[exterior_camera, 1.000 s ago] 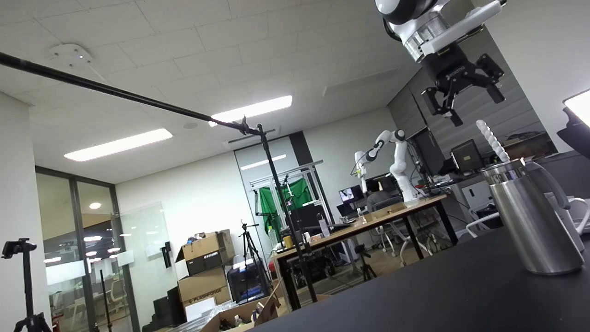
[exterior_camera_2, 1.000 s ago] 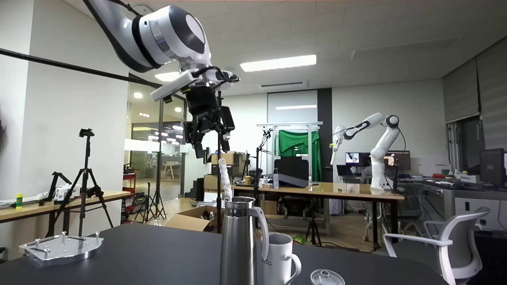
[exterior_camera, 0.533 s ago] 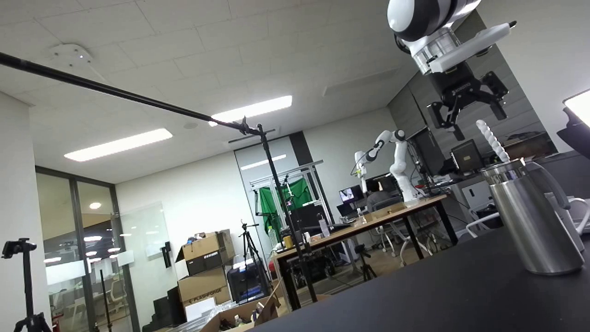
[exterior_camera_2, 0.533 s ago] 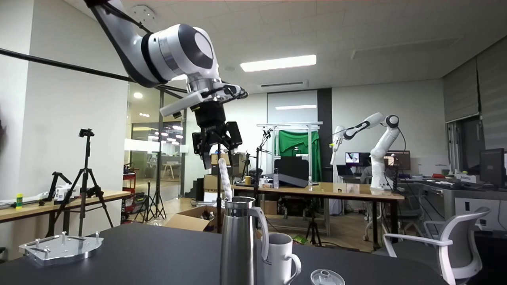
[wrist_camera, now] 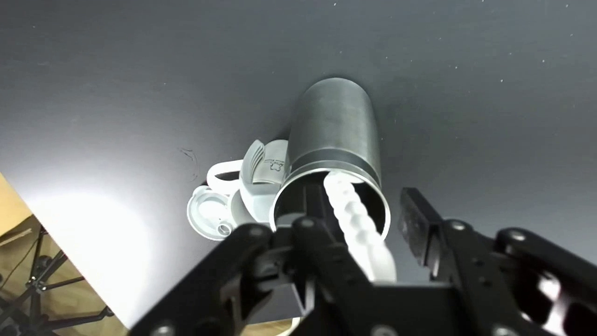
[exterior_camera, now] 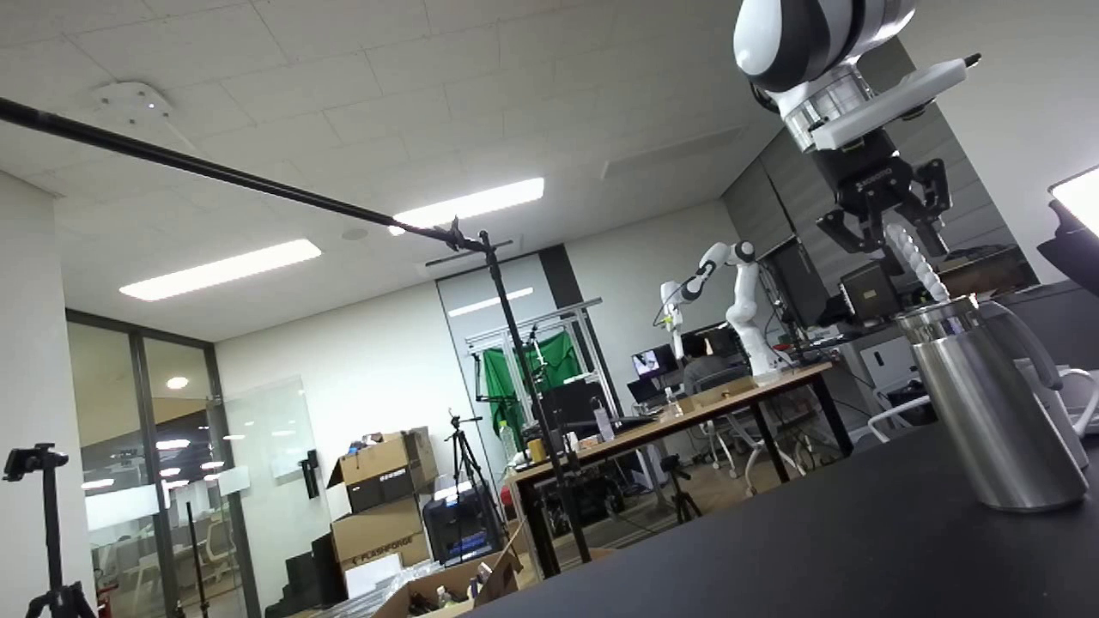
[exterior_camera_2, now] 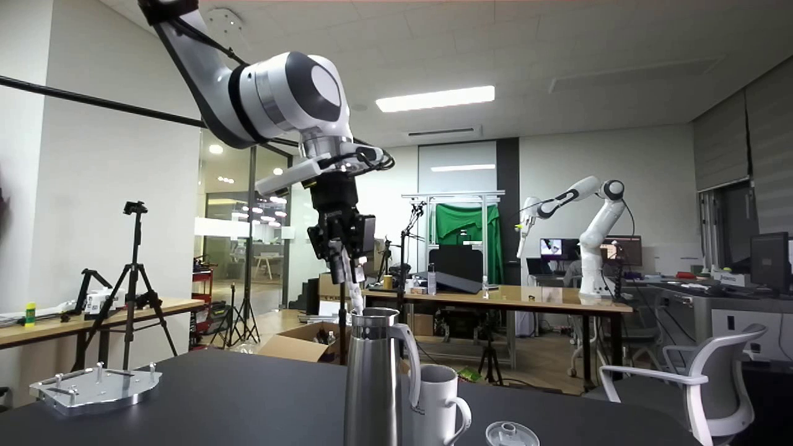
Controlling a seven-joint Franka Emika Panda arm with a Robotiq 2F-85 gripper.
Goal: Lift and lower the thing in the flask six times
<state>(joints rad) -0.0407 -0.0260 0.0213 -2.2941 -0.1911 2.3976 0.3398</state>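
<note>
Just 2 views show the lid (wrist_camera: pixel 210 212); gripper (wrist_camera: pixel 364 200) straddles rod (wrist_camera: pixel 357 221).

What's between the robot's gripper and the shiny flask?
The white bumpy stick: it pokes out of the flask up into the open gripper, as both exterior views show.

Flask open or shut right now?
Open: the wrist view shows the flask uncapped, the white stick leaning out of its mouth.
</note>
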